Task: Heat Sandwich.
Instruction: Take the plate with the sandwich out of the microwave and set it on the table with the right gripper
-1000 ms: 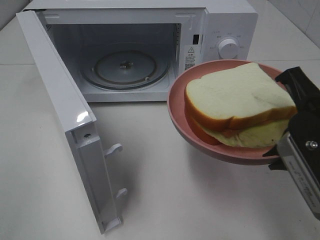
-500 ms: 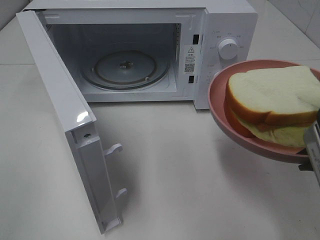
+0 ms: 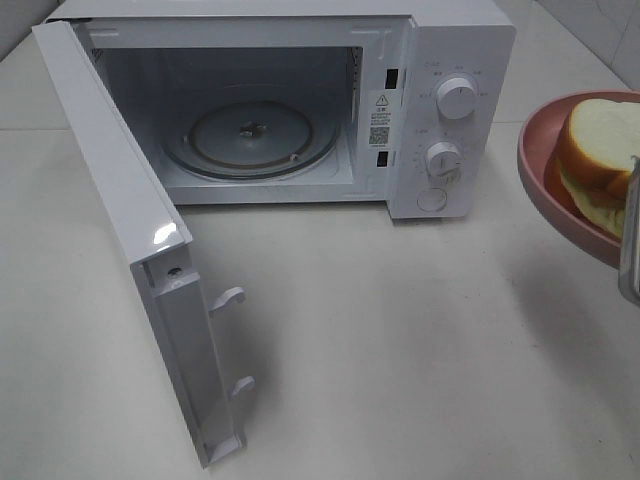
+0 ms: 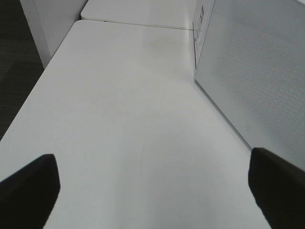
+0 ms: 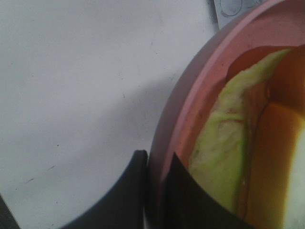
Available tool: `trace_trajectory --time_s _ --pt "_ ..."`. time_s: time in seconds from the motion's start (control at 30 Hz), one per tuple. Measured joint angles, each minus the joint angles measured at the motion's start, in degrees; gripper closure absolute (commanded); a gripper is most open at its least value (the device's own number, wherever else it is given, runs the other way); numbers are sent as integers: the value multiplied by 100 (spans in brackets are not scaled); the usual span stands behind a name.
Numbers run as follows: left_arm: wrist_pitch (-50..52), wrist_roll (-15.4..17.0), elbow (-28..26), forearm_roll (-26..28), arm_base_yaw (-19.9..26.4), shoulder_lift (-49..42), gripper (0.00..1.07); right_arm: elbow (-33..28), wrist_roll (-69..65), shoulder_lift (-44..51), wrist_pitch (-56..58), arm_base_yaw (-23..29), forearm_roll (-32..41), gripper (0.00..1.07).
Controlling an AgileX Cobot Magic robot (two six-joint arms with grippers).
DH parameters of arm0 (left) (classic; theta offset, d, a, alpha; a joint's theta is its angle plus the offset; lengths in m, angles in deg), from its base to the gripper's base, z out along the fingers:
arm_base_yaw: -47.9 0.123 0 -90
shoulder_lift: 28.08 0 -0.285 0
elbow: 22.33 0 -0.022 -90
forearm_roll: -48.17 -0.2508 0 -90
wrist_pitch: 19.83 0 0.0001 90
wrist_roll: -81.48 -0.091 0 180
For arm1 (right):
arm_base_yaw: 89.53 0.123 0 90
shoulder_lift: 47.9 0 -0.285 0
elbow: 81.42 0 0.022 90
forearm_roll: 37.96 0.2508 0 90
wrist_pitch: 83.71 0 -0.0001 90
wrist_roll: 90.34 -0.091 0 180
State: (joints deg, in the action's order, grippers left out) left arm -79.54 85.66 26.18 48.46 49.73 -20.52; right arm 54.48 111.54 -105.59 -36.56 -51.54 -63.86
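Observation:
The sandwich (image 3: 598,140), white bread with a tan crust and a pale green leaf, lies on a round pink plate (image 3: 545,190) held above the table at the right edge of the exterior high view. In the right wrist view my right gripper (image 5: 155,164) is shut on the plate's rim (image 5: 190,100), one finger outside and one inside, beside the sandwich's green layer (image 5: 214,152). The microwave (image 3: 460,60) stands at the back with its door (image 3: 130,230) swung wide open and its glass turntable (image 3: 250,135) bare. My left gripper (image 4: 153,179) is open over the table, holding nothing.
The microwave's two knobs (image 3: 456,100) and a round button face forward on its right panel. The open door juts toward the front left. In the left wrist view the microwave's perforated side (image 4: 257,71) stands close by, and the table's edge (image 4: 43,81) runs along the other side.
My right gripper has carried the plate and sandwich to the right, away from the microwave's front, until only part of them shows at the view's edge. The microwave's lower knob is now uncovered.

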Motion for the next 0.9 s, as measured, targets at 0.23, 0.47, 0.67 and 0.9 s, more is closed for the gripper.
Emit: trace_trajectory --time_s 0.23,0.47,0.67,0.9 --pt "0 0 0 0 0 0 3 0 -819 -115 74 0 -80 107" --pt "0 0 0 0 0 0 3 0 -2189 -796 57 0 -481 107" --pt "0 0 0 0 0 0 3 0 -3340 -1404 -138 0 -917 107" --pt "0 0 0 0 0 0 3 115 -4383 -2005 -292 0 -1175 107"
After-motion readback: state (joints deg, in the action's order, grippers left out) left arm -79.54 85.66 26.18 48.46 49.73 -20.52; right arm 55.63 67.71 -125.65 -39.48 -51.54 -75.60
